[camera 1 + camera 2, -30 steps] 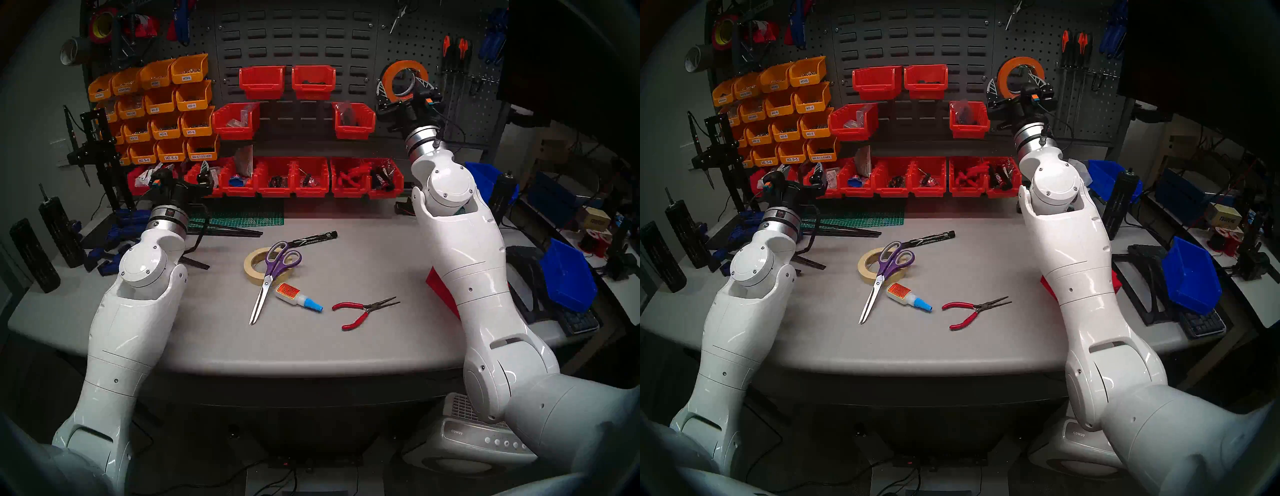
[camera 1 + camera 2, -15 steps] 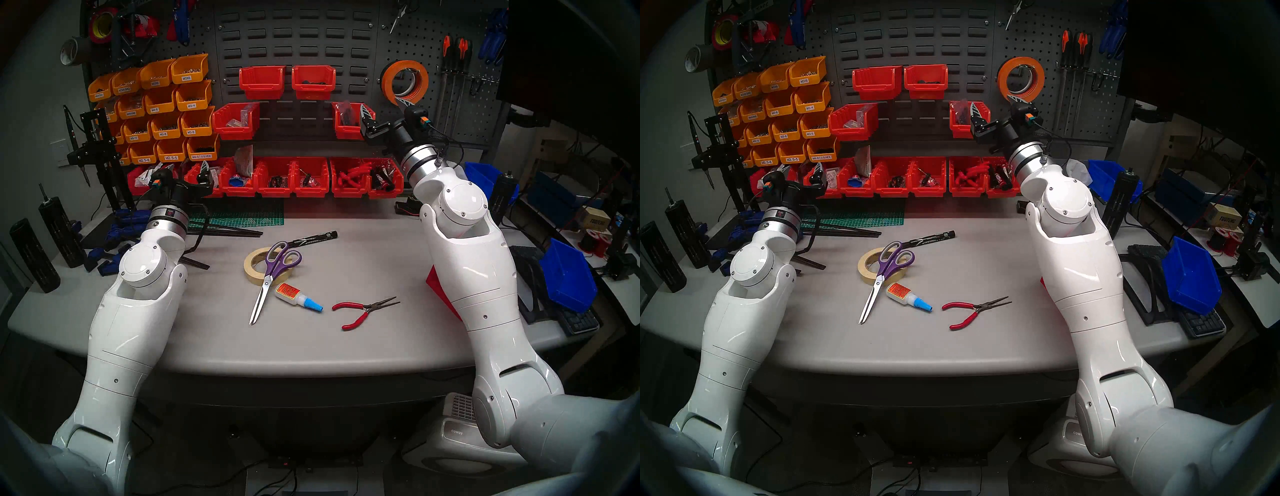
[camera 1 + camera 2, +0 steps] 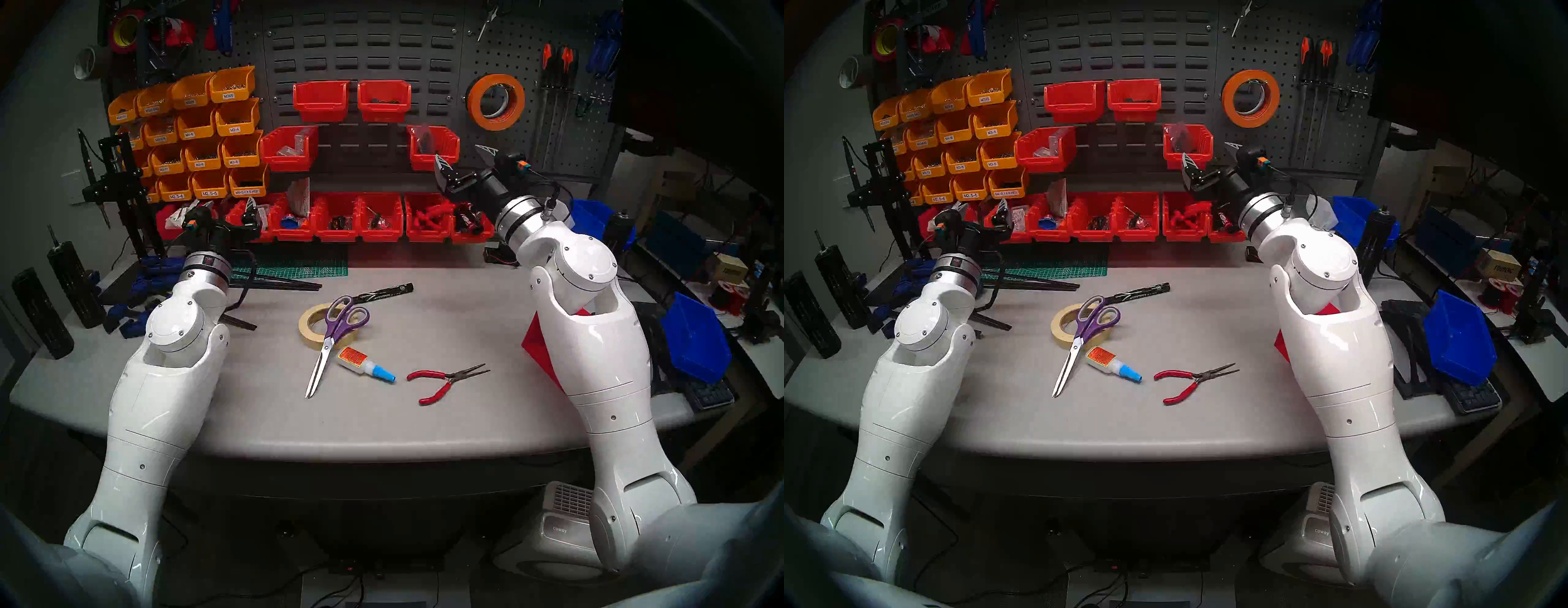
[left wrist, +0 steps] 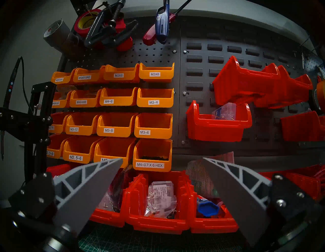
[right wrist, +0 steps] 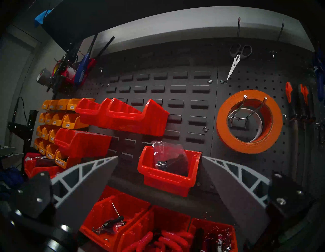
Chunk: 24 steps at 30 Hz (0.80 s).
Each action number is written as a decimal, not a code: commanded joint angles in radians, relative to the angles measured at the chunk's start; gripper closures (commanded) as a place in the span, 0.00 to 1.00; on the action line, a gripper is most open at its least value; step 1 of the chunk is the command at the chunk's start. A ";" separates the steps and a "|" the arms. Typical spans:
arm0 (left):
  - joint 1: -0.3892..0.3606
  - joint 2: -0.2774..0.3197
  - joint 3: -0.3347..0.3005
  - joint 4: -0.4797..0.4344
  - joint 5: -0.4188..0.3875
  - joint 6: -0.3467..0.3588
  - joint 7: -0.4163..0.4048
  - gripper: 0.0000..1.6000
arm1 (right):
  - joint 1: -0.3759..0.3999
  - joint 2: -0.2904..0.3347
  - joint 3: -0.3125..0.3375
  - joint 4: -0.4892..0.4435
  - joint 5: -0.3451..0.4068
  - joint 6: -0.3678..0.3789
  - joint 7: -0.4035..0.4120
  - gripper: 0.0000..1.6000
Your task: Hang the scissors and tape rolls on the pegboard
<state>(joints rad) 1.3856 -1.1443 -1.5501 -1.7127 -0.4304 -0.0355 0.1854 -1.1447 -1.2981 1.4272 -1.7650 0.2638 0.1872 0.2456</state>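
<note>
The orange tape roll (image 3: pixel 495 102) (image 5: pixel 248 121) hangs on a double wire hook of the dark pegboard (image 3: pixel 530 55); a white ring shows inside it. My right gripper (image 3: pixel 461 155) (image 5: pixel 159 158) hovers below and left of that roll, apart from it, open and empty. On the table, the purple-handled scissors (image 3: pixel 326 344) lie closed, their handles resting on the cream masking-tape roll (image 3: pixel 309 329). My left gripper (image 4: pixel 162 159) is open and empty at the table's back left, facing the bins.
A black marker (image 3: pixel 384 293), a glue bottle (image 3: pixel 365 364) and red-handled pliers (image 3: pixel 445 380) lie near the scissors. Red bins (image 3: pixel 339 216) and orange bins (image 3: pixel 191 131) line the back wall. Small metal scissors (image 5: pixel 234 63) hang above the orange roll. Blue bins (image 3: pixel 695 344) stand at the right.
My right gripper has drawn back down and to the left from the orange roll, which stays hanging on its hook. The left arm has not moved.
</note>
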 commanded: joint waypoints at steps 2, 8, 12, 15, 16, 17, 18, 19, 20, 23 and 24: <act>-0.034 0.000 -0.009 -0.029 0.002 -0.015 0.002 0.00 | 0.005 -0.003 0.017 -0.068 -0.005 0.030 -0.030 0.00; -0.034 0.000 -0.009 -0.029 0.002 -0.015 0.003 0.00 | -0.004 -0.007 0.015 -0.072 -0.005 0.040 -0.044 0.00; -0.034 0.000 -0.009 -0.029 0.002 -0.015 0.003 0.00 | -0.007 -0.012 0.013 -0.068 -0.009 0.030 -0.057 0.00; -0.034 0.000 -0.009 -0.029 0.002 -0.015 0.003 0.00 | -0.008 -0.013 0.012 -0.066 -0.010 0.026 -0.060 0.00; -0.034 0.000 -0.009 -0.029 0.002 -0.015 0.003 0.00 | -0.009 -0.015 0.012 -0.066 -0.012 0.021 -0.063 0.00; -0.034 0.000 -0.009 -0.029 0.002 -0.015 0.003 0.00 | -0.009 -0.015 0.012 -0.066 -0.014 0.019 -0.065 0.00; -0.034 0.000 -0.009 -0.029 0.002 -0.015 0.003 0.00 | -0.010 -0.016 0.011 -0.065 -0.015 0.018 -0.066 0.00; -0.034 0.000 -0.009 -0.029 0.002 -0.015 0.003 0.00 | -0.010 -0.017 0.011 -0.065 -0.017 0.017 -0.068 0.00; -0.034 0.000 -0.009 -0.029 0.002 -0.015 0.003 0.00 | -0.011 -0.019 0.012 -0.065 -0.018 0.014 -0.071 0.00; -0.034 0.000 -0.009 -0.029 0.002 -0.015 0.003 0.00 | -0.013 -0.023 0.012 -0.066 -0.021 0.015 -0.076 0.00; -0.034 0.000 -0.009 -0.029 0.002 -0.015 0.003 0.00 | -0.013 -0.024 0.012 -0.066 -0.022 0.014 -0.077 0.00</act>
<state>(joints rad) 1.3856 -1.1444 -1.5501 -1.7127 -0.4303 -0.0356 0.1857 -1.1769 -1.3127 1.4340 -1.7995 0.2470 0.2255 0.1801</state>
